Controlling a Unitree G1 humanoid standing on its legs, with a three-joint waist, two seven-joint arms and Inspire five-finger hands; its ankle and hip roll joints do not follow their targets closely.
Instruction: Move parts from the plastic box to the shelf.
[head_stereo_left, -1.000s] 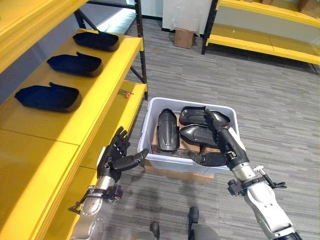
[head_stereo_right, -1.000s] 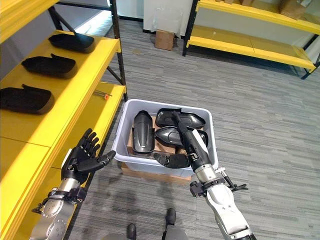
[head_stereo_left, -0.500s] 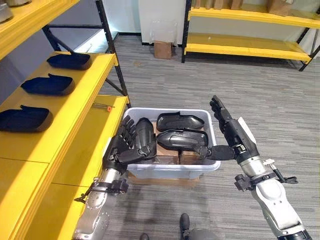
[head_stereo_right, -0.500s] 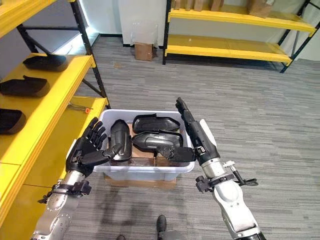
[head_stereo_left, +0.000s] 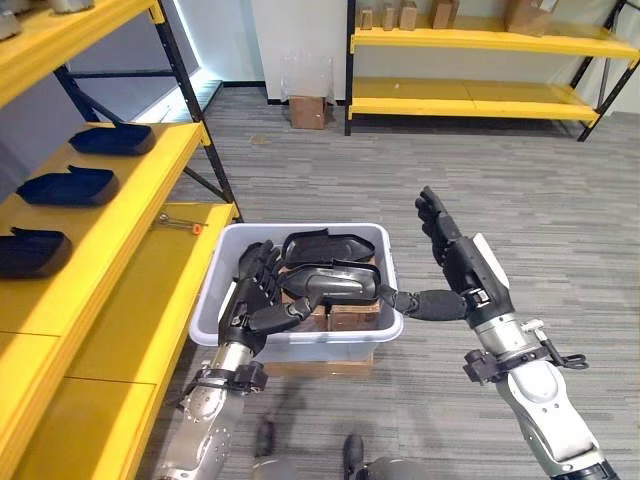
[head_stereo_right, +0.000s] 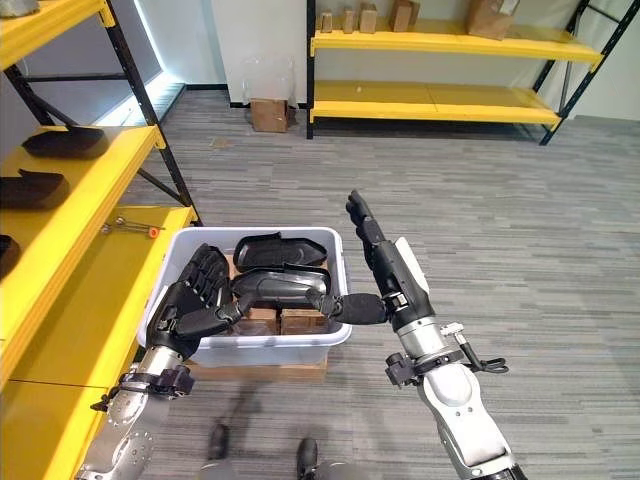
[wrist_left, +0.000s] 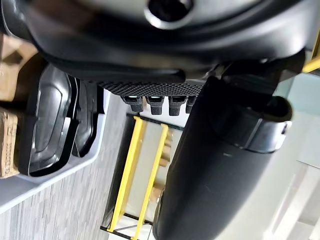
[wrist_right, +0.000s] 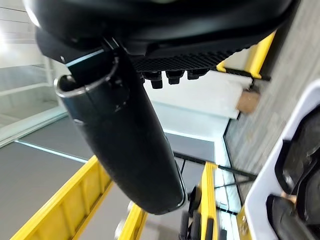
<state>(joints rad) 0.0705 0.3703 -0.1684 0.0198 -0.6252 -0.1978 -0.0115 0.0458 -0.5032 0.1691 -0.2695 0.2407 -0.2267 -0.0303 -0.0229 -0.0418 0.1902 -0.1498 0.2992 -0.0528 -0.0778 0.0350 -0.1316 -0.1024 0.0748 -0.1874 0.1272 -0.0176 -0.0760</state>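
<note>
Nearest, the left hand (head_stereo_left: 255, 300) is raised at the near left edge of the box (head_stereo_left: 225, 300), its fingers straight and spread over the rim, the thumb pointing across toward the parts; it holds nothing. The right hand (head_stereo_left: 460, 265) stands just outside the box's right wall, fingers straight and together, pointing away, with the thumb reaching sideways over the rim toward a black part (head_stereo_left: 335, 285); whether the thumb touches it cannot be told.

The grey box rests on a flat piece of cardboard (head_stereo_left: 320, 365) on the floor (head_stereo_left: 500, 200). Inside, two long black parts lie side by side, the second part (head_stereo_left: 320, 243) farther back, and a third mostly hidden behind the left hand, on top of brown cartons (head_stereo_left: 350, 315).

To the left, the yellow shelf (head_stereo_left: 130, 290) runs alongside the box. Its lower board carries a small tool (head_stereo_left: 180, 223) with an orange tip. The upper board holds three shelved parts (head_stereo_left: 60, 185) in a row.

Far off stand a cardboard box (head_stereo_left: 307, 110) and a second yellow rack (head_stereo_left: 470, 95).
</note>
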